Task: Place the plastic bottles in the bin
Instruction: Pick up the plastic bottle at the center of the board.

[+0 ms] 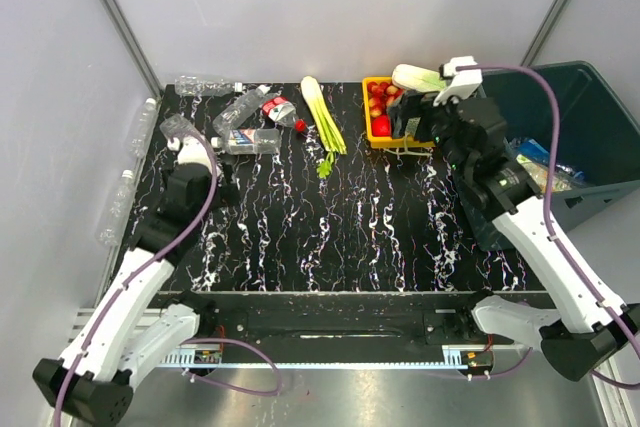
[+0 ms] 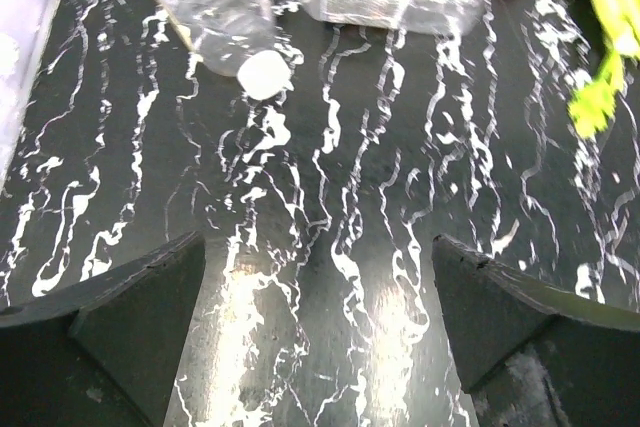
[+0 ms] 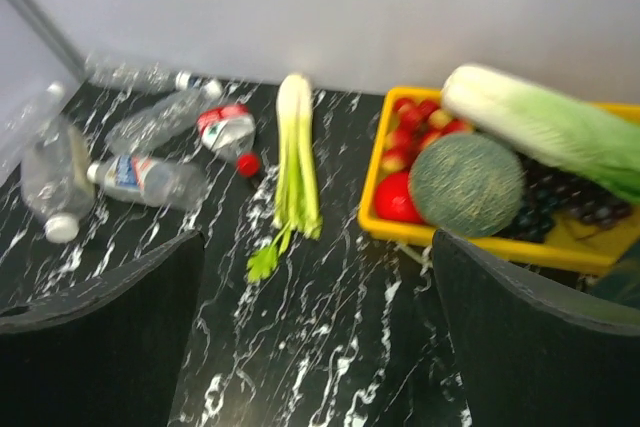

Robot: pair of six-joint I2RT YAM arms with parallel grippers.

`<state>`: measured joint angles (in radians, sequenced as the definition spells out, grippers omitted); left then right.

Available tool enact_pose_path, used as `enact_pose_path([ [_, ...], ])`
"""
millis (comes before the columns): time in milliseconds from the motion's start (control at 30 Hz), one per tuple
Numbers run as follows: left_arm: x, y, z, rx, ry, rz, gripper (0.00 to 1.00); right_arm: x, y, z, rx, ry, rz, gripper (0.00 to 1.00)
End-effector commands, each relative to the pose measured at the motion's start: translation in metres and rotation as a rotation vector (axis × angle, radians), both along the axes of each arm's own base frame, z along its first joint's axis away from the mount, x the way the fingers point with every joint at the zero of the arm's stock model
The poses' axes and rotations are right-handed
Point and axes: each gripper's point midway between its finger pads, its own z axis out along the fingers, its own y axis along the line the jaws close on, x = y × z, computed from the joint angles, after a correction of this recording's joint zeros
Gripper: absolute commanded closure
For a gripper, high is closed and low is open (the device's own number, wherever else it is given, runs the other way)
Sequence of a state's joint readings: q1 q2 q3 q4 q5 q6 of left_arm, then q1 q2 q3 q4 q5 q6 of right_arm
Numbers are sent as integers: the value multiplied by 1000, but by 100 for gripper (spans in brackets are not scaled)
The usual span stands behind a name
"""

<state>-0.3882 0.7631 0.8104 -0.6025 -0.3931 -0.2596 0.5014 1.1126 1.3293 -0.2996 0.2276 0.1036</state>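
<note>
Left gripper [image 2: 320, 277]: spread wide, empty, low over the bench [image 1: 380, 227].
Right gripper [image 3: 320, 277]: spread wide, empty, raised near 1 o'clock.
Plastic bottles [image 1: 245, 140]: clustered at 10–11 o'clock; the white-capped bottle [image 2: 215, 7] is nearest.
Bin [image 1: 600, 127]: at 3 o'clock, well apart from them.
Risk: a slick round bottle may roll or squirt out if pinched off-centre.
Risk: the celery [image 1: 322, 112] nearby could get dragged.

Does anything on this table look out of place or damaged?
Yes. The red-label bottle looks crushed, though its red cap is still on. Also, two bottles seem to lie beyond the table's left edge.
</note>
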Motion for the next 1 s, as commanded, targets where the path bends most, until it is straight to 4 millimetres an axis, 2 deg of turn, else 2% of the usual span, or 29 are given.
enact_pose_path([
  [0, 32, 13, 19, -133, -29, 133, 1, -21, 31, 6, 92, -49, 147, 2],
  [100, 52, 18, 14, -223, -31, 197, 2, -35, 37, 4, 92, -61, 191, 2],
  [233, 78, 29, -5, -302, 20, 288, 5, -50, 46, -1, 116, -45, 266, 0],
  [400, 108, 39, -22, -305, 59, 348, 8, -57, 39, -13, 115, -32, 255, 0],
  [600, 141, 41, -52, -337, 134, 379, 12, -80, 34, 5, 172, -119, 303, 1],
  [767, 153, 52, -80, -283, 199, 426, 17, -87, 28, 11, 167, -159, 301, 1],
  [967, 154, 66, -98, -272, 207, 475, 21, -86, 29, 8, 158, -142, 307, 1],
])
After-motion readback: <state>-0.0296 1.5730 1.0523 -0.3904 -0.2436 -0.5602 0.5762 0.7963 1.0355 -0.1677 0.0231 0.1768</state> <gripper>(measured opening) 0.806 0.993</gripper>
